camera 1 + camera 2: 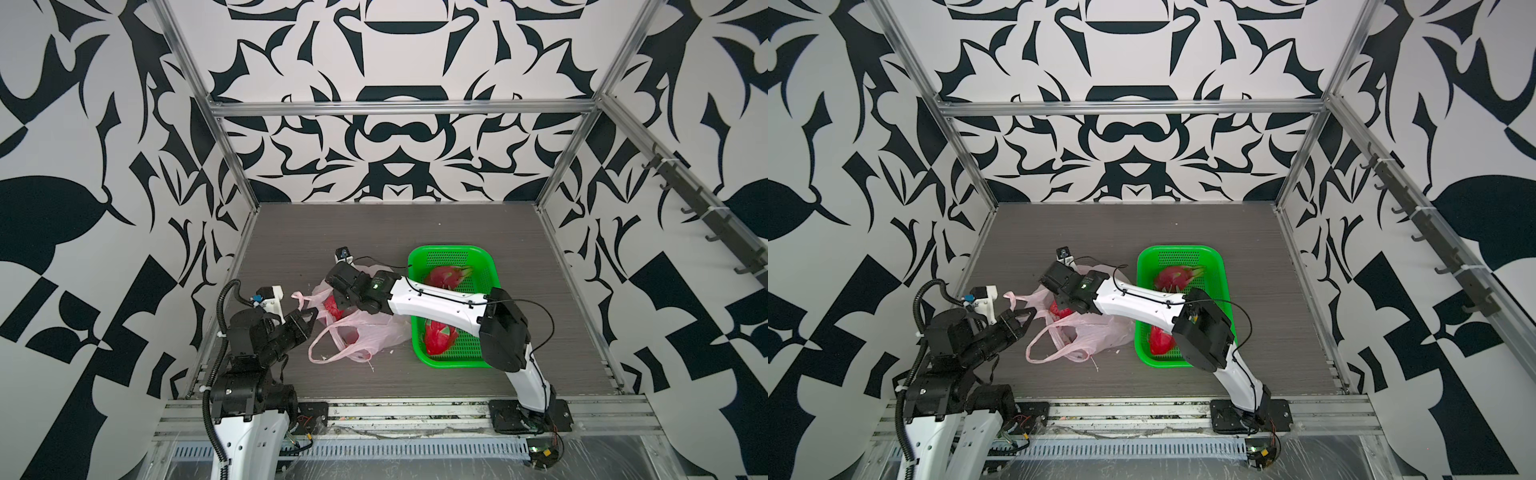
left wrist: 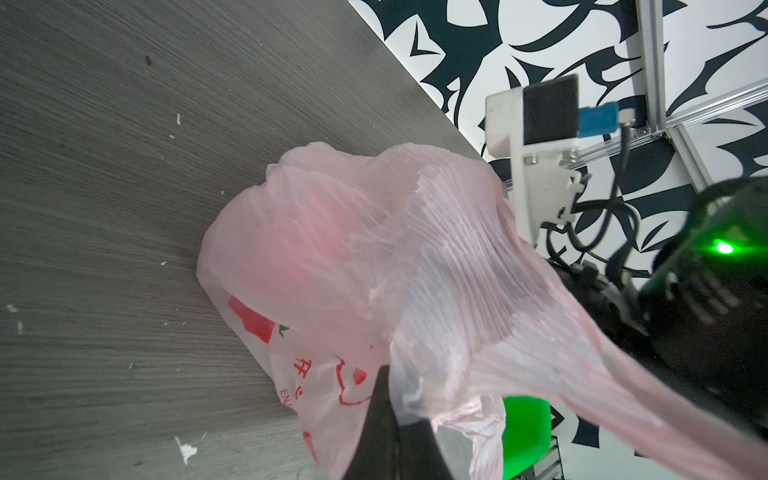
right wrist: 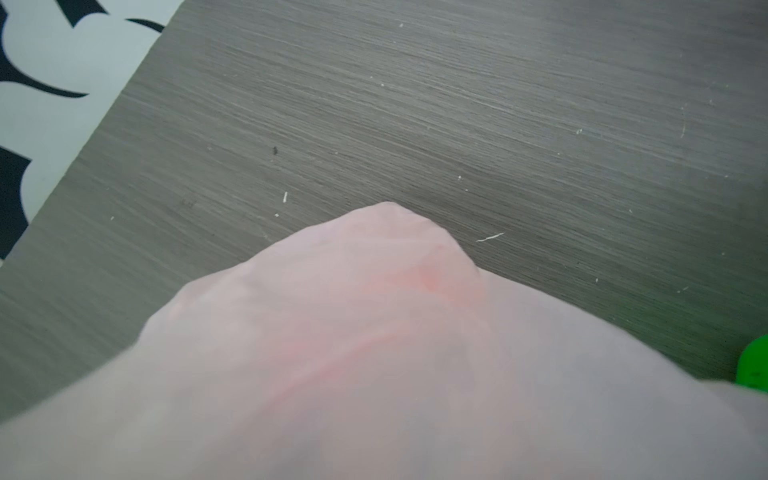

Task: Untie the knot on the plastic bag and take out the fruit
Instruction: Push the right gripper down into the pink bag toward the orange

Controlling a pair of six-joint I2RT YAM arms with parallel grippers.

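Left fingers (image 1: 308, 318): pressed together, pinching plastic bag (image 1: 376, 330) handle
Right fingers (image 1: 341, 296): inside bag mouth, spread or not cannot tell
Bag: on surface (image 1: 415, 232), touching green basket (image 1: 482, 266)
Fruit: red fruit (image 1: 330, 308) in bag; two dragon fruits (image 1: 448, 276) in basket
Blocking: right arm (image 1: 432, 303) over basket

Blurred fruit (image 1: 331, 309) inside plastic bag (image 1: 374, 332)

— Pink plastic bag (image 1: 376, 330), centre of frame, lying crumpled and slack.
— Handles?
— Apart. One loop (image 1: 332, 360) lies open toward the lower left, the other handle (image 1: 300, 300) is stretched leftward.
— Fruit?
— A red piece (image 1: 331, 306) shows inside the bag. Two magenta dragon fruits (image 1: 446, 276) (image 1: 438, 336) lie in the green basket (image 1: 446, 248), right of centre.
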